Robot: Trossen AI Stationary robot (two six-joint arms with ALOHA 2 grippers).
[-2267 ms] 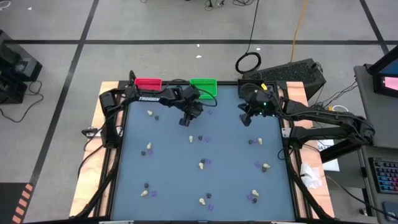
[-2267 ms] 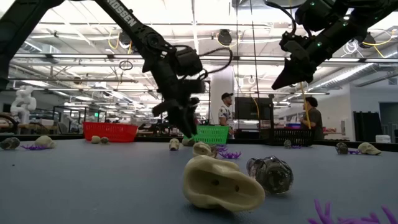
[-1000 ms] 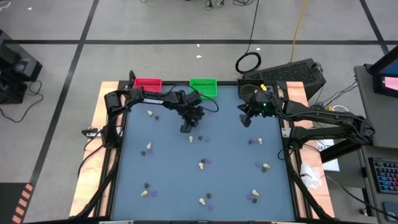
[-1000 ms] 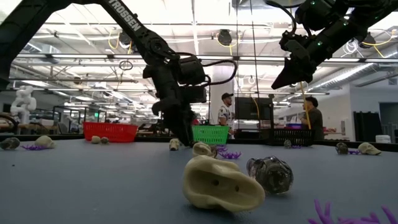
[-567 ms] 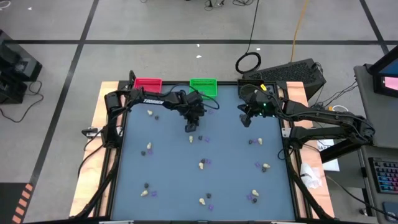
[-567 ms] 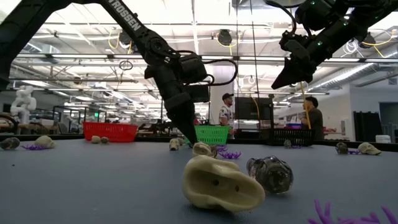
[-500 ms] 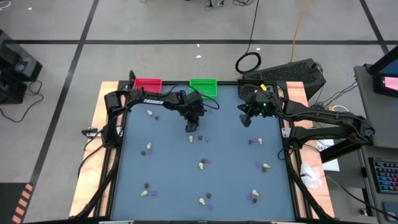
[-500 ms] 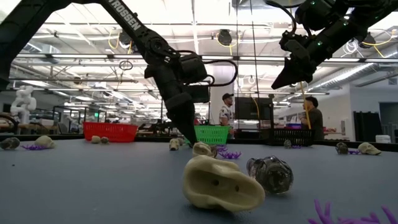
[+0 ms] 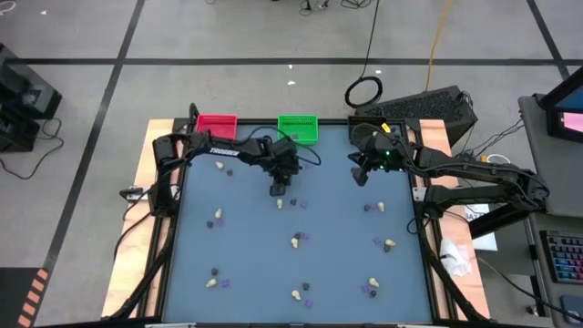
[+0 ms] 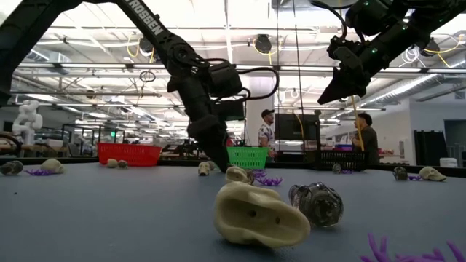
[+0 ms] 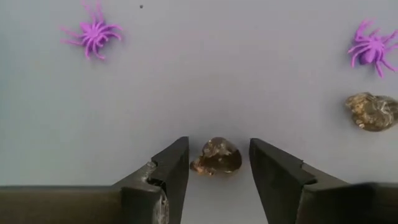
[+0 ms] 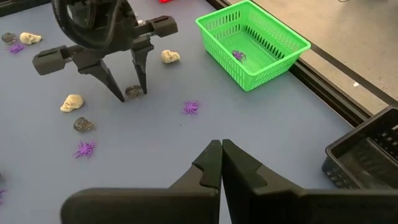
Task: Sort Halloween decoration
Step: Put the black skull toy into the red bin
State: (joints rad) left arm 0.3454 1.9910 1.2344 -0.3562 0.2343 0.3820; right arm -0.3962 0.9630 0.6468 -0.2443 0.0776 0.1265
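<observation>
Since the earlier frame we are bringing our left claw (image 11: pixel 219 171) away from the green bin (image 9: pixel 298 128) and down to the counter (image 9: pixel 255 246), and it is now straddling a dark grey skull trinket (image 11: pixel 216 156). Its fingers (image 11: pixel 171 163) are standing apart, one on each side of that skull, with a thin gap showing on both sides, so we are not gripping it yet. From the right wrist camera the same claw (image 12: pixel 127 92) is reaching down with the skull (image 12: pixel 133 91) between its tips.

Taking the green bin as our landmark: the dark skull is lying on the blue counter in front of the bin, a little toward the red bin (image 9: pixel 217 122). A cream skull (image 12: pixel 170 56) is resting between the dark skull and the green bin, and a purple spider (image 12: pixel 191 107) is lying just in front of the bin. One purple bit (image 12: pixel 239 55) is already sitting inside the green bin. More cream skulls, dark skulls and purple spiders are lying scattered across the counter, well away from the bin.

Our right claw (image 12: pixel 221 163) is hanging above the counter to the right of the green bin, near a black bin (image 12: pixel 367 152), with its fingers pressed together and nothing between them.

Two people are standing in the room beyond the counter.
</observation>
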